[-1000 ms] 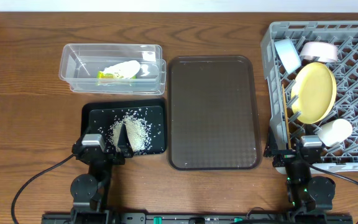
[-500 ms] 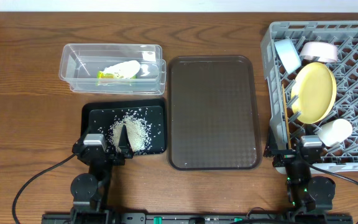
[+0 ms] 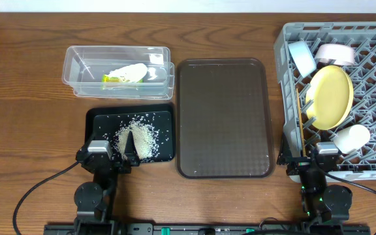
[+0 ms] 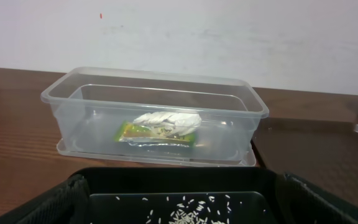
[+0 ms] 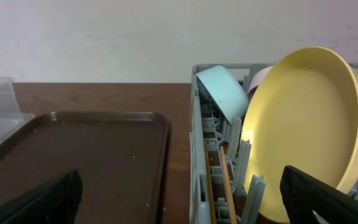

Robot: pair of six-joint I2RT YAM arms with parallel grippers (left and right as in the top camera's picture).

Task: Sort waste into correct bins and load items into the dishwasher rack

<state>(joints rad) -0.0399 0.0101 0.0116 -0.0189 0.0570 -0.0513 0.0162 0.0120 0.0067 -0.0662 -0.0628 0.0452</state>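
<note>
The left arm (image 3: 91,189) and right arm (image 3: 322,196) are sitting folded low at the near side, each pointing forward. The left pincer (image 4: 180,193) and right pincer (image 5: 180,183) are both gaping wide, holding nothing.

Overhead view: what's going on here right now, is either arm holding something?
Neither. The left pincer and right pincer sit open and hold nothing. The wrapper and tissue lie in the clear tub, rice on the black tray, yellow plate and cup in the rack.
</note>
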